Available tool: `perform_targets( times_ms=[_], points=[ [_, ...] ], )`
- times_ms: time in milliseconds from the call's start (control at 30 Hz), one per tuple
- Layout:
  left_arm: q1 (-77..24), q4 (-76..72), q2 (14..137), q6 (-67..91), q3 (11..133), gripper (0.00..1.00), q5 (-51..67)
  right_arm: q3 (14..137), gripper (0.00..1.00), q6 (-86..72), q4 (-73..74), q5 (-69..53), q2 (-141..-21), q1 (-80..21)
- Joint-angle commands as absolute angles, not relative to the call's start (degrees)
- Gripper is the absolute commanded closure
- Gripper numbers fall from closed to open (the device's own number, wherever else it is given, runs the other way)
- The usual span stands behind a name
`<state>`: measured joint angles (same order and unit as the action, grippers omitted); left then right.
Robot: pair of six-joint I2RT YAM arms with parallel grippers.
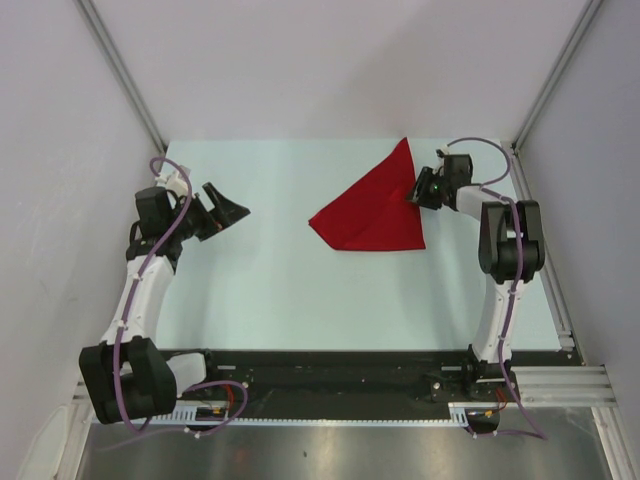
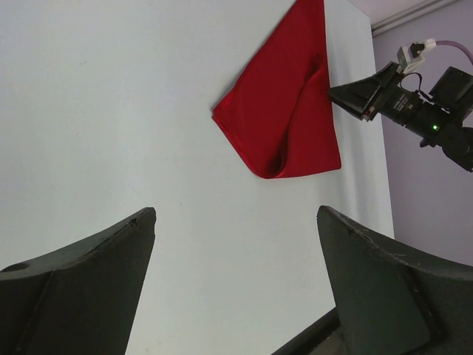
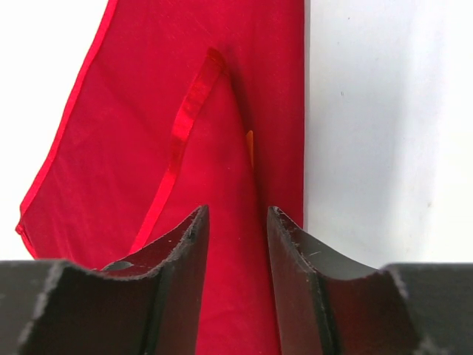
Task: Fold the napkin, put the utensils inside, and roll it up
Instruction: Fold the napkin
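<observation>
The red napkin lies folded into a rough triangle at the back right of the table, also seen in the left wrist view. My right gripper sits at its right edge, its jaws still closing over a raised ridge of the cloth, which lies between the fingers. A small orange sliver of the utensils peeks out of a fold; the remainder is hidden. My left gripper hovers open and empty over bare table, well left of the napkin.
The pale table is bounded by white walls and metal corner rails. A black rail with the arm bases runs along the near edge.
</observation>
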<state>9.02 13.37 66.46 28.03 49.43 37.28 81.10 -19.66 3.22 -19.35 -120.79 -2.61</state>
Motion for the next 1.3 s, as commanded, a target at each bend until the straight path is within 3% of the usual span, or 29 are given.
perform_targets(
  times_ms=[0,267,567,700,800,1267],
  points=[
    [8.7,12.3,66.62,27.95,49.39,0.05,37.7,83.14,0.59,-18.19,3.69,-19.51,-121.55,-2.72],
    [8.61,12.22,66.53,28.04,49.31,0.05,37.88,83.93,0.66,-18.02,4.57,-19.25,-122.52,-2.64],
    [8.7,12.13,66.45,28.04,49.31,0.05,38.06,84.02,0.8,-18.11,4.83,-19.42,-122.87,-2.37],
    [8.7,12.13,66.53,28.04,49.31,0.05,37.97,83.41,0.94,-18.63,4.66,-19.34,-122.26,-2.11],
    [8.61,12.22,66.53,28.12,49.31,0.05,38.06,81.75,0.97,-19.68,2.82,-19.69,-121.03,-1.5],
    [8.7,12.13,66.53,28.13,49.31,0.05,38.06,77.52,1.0,-22.33,-2.64,-20.74,-118.3,1.14]
  ],
)
